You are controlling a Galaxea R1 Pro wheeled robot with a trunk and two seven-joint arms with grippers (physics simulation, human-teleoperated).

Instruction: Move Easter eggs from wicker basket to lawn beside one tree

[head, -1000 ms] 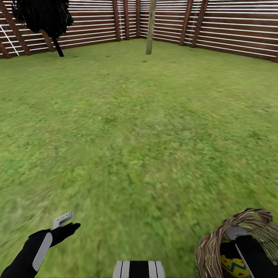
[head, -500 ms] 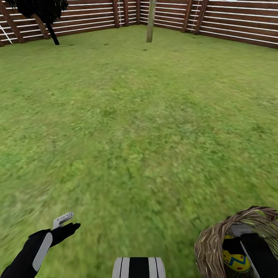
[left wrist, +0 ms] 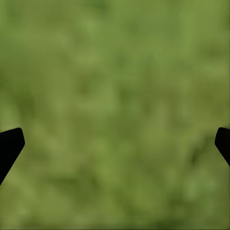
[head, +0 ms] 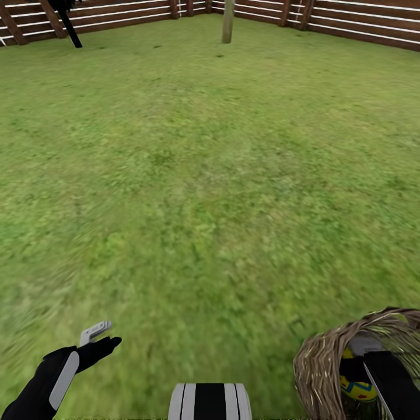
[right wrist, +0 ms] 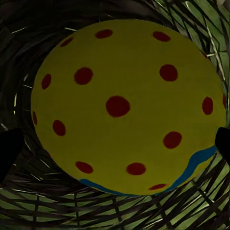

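Green lawn [head: 204, 175] (fence [head: 361, 17] beyond)

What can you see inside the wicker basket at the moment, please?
Inside the wicker basket lies one yellow Easter egg with red dots and a blue band, with the right gripper reaching in over it. The arm covers much of the interior, so further eggs cannot be confirmed.

Fenced garden: a wide green lawn [head: 204, 175] was bounded by a slatted wooden fence [head: 350, 20], with a pale tree trunk [head: 227, 22] standing near the far corner.
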